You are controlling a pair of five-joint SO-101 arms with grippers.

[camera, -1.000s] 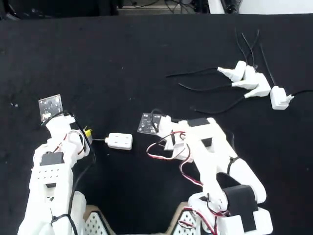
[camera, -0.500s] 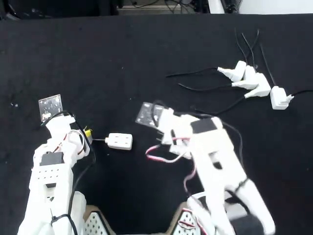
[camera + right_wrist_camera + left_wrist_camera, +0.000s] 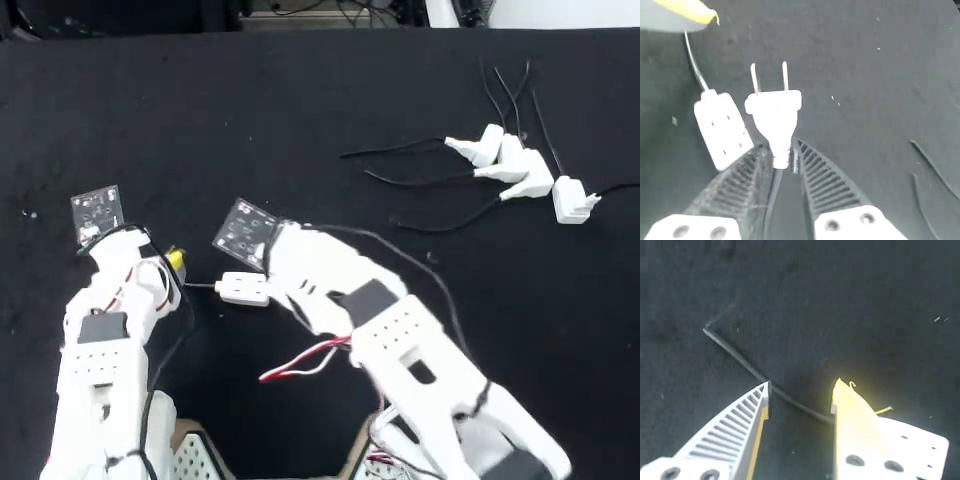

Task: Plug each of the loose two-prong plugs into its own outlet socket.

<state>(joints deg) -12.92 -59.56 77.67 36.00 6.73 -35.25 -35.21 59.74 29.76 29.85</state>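
1 plug loose, 1 free outlet [image 3: 243,289]

No lettering, number or sign is legible; the marks on the small cards [image 3: 97,212] [image 3: 246,232] are too fine to read.

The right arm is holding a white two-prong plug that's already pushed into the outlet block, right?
Not pushed in. The jaws of the right arm do hold the white two-prong plug, but the right wrist view shows both prongs bare, with the plug beside the outlet block.
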